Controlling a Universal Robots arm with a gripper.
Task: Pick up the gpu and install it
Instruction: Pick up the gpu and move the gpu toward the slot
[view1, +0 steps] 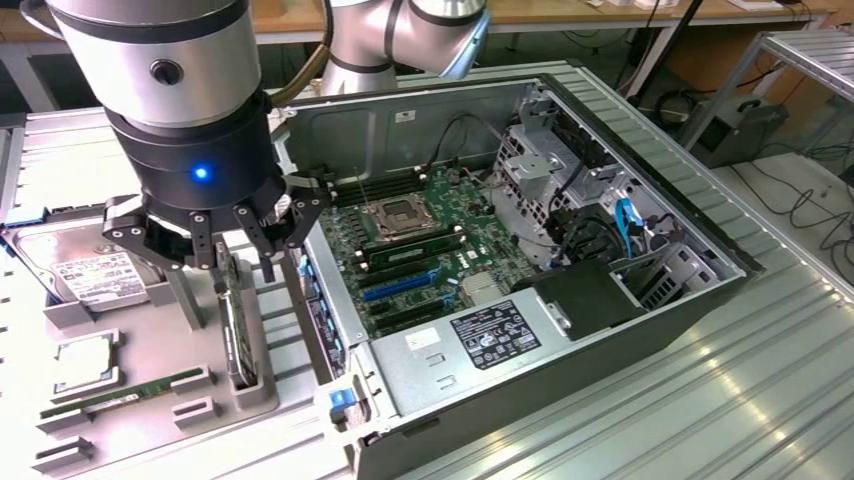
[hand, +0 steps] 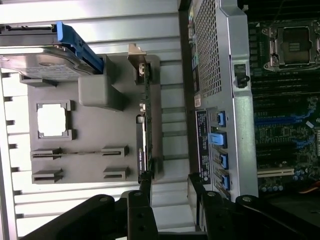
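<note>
Hovering above the grey fixture (view1: 160, 345), the gripper (view1: 234, 262) hangs with its black fingers partly open and nothing between them. The gpu (view1: 238, 330) stands on edge in a slot of that fixture, directly beneath the fingers and apart from them.

The exterior view gives the setting: the open computer case (view1: 400, 110) lies on the ribbed metal table (view1: 694, 400), with its motherboard (view1: 414, 250) and the bare CPU socket (view1: 400, 215) exposed. The fixture sits close beside the case, on the exterior view's left. The arm's thick wrist hides what is behind it, and the fingers overlap the top of the card.

The wrist view looks down along the gpu (hand: 145, 125), showing it as a thin dark edge. Its silvery bracket (hand: 137, 56) is at the end away from the fingers (hand: 145, 192). One finger lines up with the card's near end, and the other stands over the gap between the fixture (hand: 90, 150) and the case's perforated rear wall (hand: 215, 50). This view also shows blue tabs (hand: 221, 140) along that wall.

Also on the fixture are a hard drive (view1: 87, 275) in a blue caddy (hand: 75, 42), a processor chip (view1: 83, 365) in a square recess, and a slim green memory stick (view1: 127, 392) held by two clips. All of these are well apart from the gripper. The case wall just beside the card's slot leaves only a narrow gap on that side.
</note>
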